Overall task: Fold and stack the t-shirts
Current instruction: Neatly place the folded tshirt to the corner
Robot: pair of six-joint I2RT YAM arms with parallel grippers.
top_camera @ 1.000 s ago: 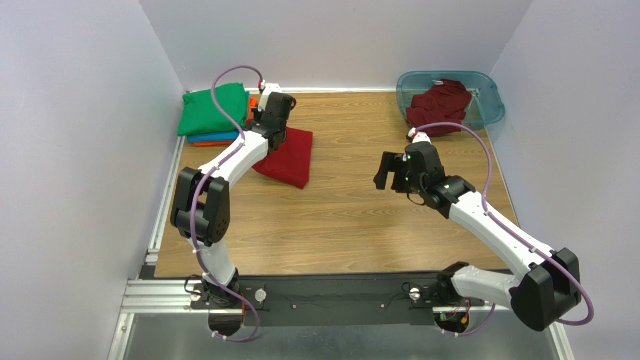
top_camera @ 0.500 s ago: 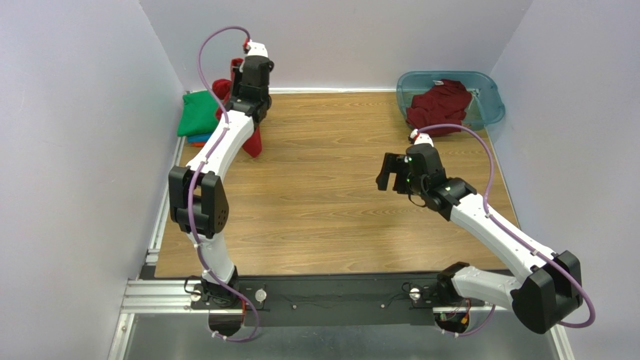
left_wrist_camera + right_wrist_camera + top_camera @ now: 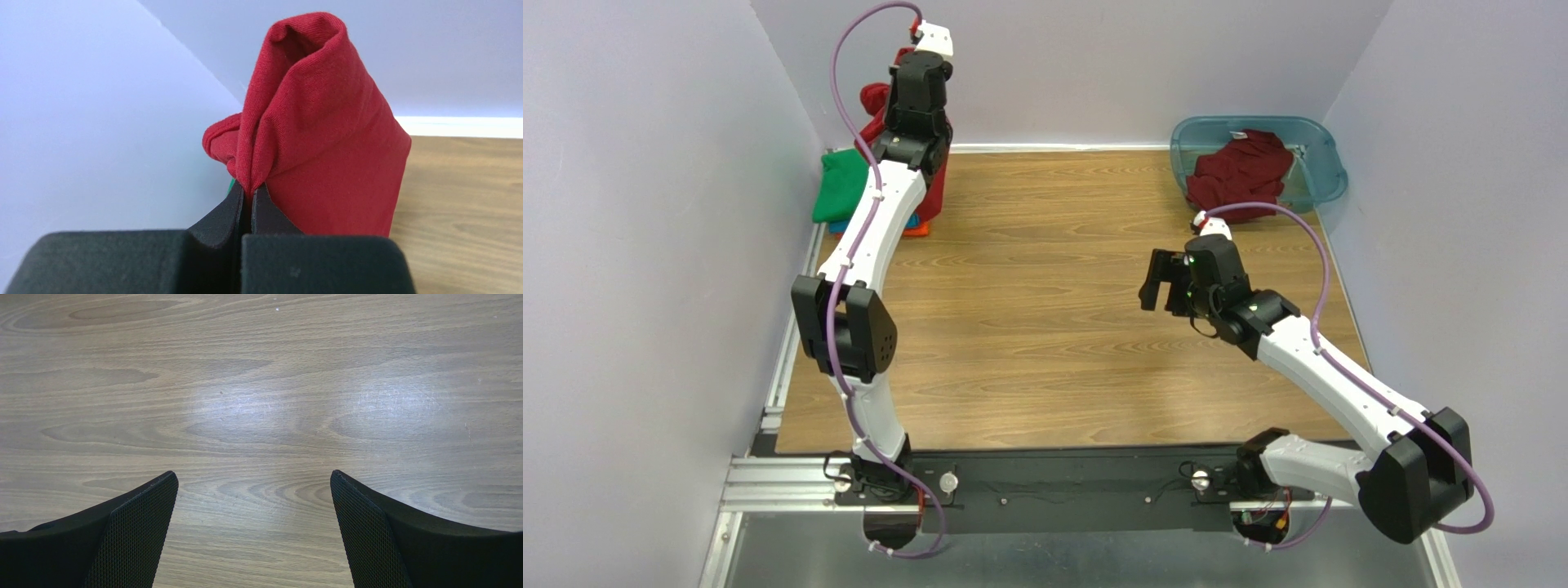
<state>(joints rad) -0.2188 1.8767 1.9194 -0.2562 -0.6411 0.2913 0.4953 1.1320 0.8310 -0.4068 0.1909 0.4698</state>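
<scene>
A: What do the arms look like?
B: The left arm and right arm are white tubular links joined by chunky black housings. A purple cable loops along each.
A: And the ends?
B: The right gripper has black fingers with a fine mesh texture; the left gripper, matte black wedges. Both bases meet a black plate with silver knobs.

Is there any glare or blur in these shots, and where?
Right wrist view: a pale glare patch on the wooden table, though the grain stays sharp. Left wrist view: no glare; the bright red t-shirt shows crisp weave. Top view: even light, no blur.
</scene>
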